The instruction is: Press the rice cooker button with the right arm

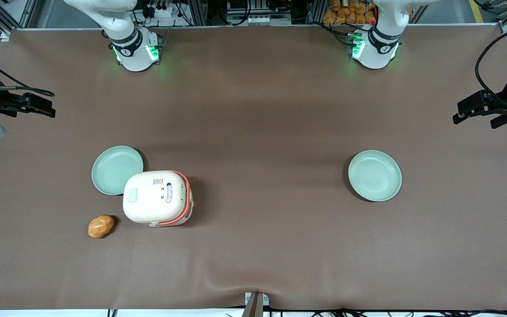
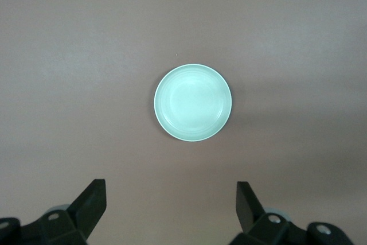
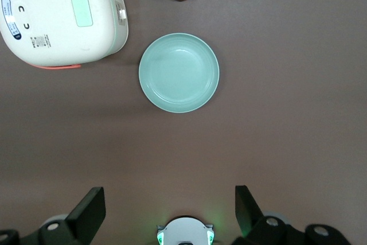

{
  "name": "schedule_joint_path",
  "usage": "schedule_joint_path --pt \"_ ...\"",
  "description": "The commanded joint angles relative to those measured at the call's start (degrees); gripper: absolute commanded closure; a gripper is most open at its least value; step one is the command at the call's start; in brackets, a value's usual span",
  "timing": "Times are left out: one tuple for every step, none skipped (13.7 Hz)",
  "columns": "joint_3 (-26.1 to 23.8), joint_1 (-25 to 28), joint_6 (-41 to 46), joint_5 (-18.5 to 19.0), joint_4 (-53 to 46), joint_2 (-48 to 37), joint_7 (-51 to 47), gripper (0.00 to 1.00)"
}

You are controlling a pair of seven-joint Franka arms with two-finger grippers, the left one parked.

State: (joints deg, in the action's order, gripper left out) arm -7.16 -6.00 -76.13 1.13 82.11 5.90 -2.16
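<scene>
Rice cooker (image 1: 156, 197) sits lid shut on the brown worktop (image 1: 262, 132), toward the working arm's end, close to a mint-green plate (image 1: 113, 169) that lies farther from the front camera. A potato (image 1: 101, 226) lies just beside it, nearer that camera. Second mint-green plate (image 1: 375, 175) is well apart, toward the parked arm's end.

Right arm's tool (image 3: 170, 210) hangs high above the worktop, fingers spread wide, holding nothing, well apart from the cooker. Wrist view shows a small latch-like button (image 3: 121, 14) on the cooker's side facing the plate.

Judgement: task not started. Nothing pressed. Left to do: travel over, descend, press.
</scene>
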Motion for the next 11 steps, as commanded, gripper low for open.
schedule_joint_path --pt "0.0 0.9 1.0 0.2 0.0 -1.0 -1.2 0.00" --pt "0.0 1.0 0.9 0.3 0.0 -1.1 -1.2 0.00" --pt "0.0 1.0 0.9 0.2 0.0 -1.1 -1.2 0.00" --pt "0.0 1.0 0.9 0.2 0.0 -1.1 -1.1 0.00" --pt "-0.1 0.8 0.6 0.2 0.0 -1.1 -0.7 0.00" --pt "-0.1 0.7 0.5 -0.1 0.0 -1.0 -0.5 0.00" --pt "0.0 0.7 0.7 -0.8 0.0 -1.1 -0.6 0.00" --pt "0.0 0.7 0.9 -1.3 0.0 -1.1 -0.5 0.00" --pt "0.0 0.7 0.9 -1.3 0.0 -1.1 -0.5 0.00" --pt "0.0 0.8 0.8 -0.8 0.0 -1.1 -0.5 0.00" --pt "0.0 0.9 0.7 -0.3 0.0 -1.1 -0.5 0.00"
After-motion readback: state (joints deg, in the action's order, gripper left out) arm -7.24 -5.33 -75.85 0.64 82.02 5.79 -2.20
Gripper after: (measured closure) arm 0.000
